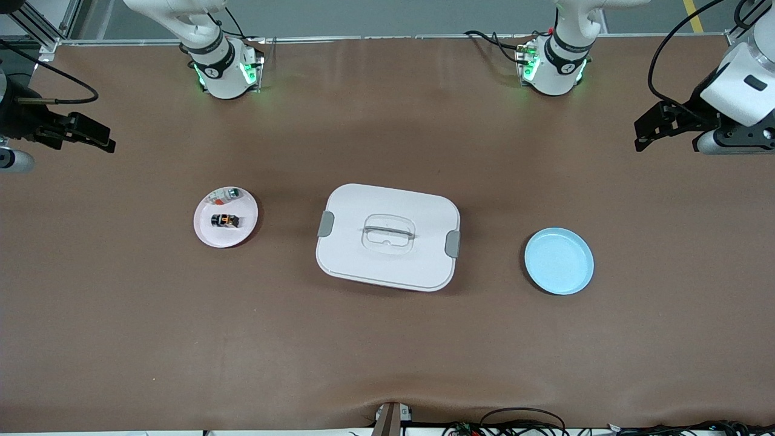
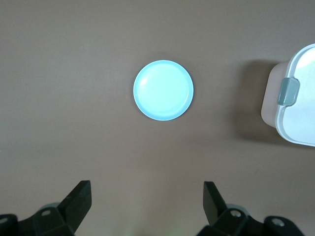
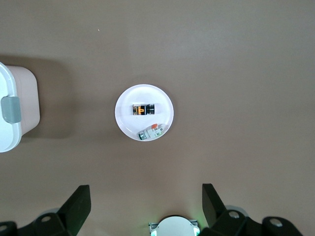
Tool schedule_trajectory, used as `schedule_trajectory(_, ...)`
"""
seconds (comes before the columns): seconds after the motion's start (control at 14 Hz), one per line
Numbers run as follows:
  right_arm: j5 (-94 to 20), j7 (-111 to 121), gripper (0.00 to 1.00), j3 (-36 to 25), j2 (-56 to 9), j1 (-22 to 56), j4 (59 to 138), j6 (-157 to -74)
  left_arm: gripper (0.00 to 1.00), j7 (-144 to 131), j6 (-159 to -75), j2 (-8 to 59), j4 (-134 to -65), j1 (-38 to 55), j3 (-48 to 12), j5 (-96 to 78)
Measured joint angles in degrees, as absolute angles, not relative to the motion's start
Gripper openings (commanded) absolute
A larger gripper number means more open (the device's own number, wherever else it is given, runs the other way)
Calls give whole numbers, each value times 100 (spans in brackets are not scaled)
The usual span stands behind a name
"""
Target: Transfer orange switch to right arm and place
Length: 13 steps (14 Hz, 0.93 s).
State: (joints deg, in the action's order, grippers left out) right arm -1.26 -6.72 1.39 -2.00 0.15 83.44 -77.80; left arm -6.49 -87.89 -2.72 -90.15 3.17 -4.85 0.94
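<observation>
The orange switch (image 1: 225, 220) lies on the pink plate (image 1: 207, 235), long side along the counter (image 1: 387, 339). The right gripper (image 1: 91, 136) is closer, the left gripper (image 1: 657, 124) well apart. Both jaws are wide apart, holding nothing.

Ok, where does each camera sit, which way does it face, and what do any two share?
Front: high, facing both bases; shows pink plate, box, blue plate and both arms.
Left wrist: looks down on the blue plate; open left pincer shows.
Right wrist: looks down on the switch on the pink plate; open right pincer shows.
Both wrists share the box.
</observation>
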Motion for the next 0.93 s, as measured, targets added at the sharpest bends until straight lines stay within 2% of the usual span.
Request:
schedule_trajectory(0.64, -204, -145, 100, -36, -207, 42, 8332, -8450, 100, -649, -8733, -285, -9018, 319, -487, 94)
schedule_trajectory(0.93, -205, 38, 100, -154, -208, 45, 8351, -8463, 100, -649, -8708, -314, -9018, 319, -490, 94)
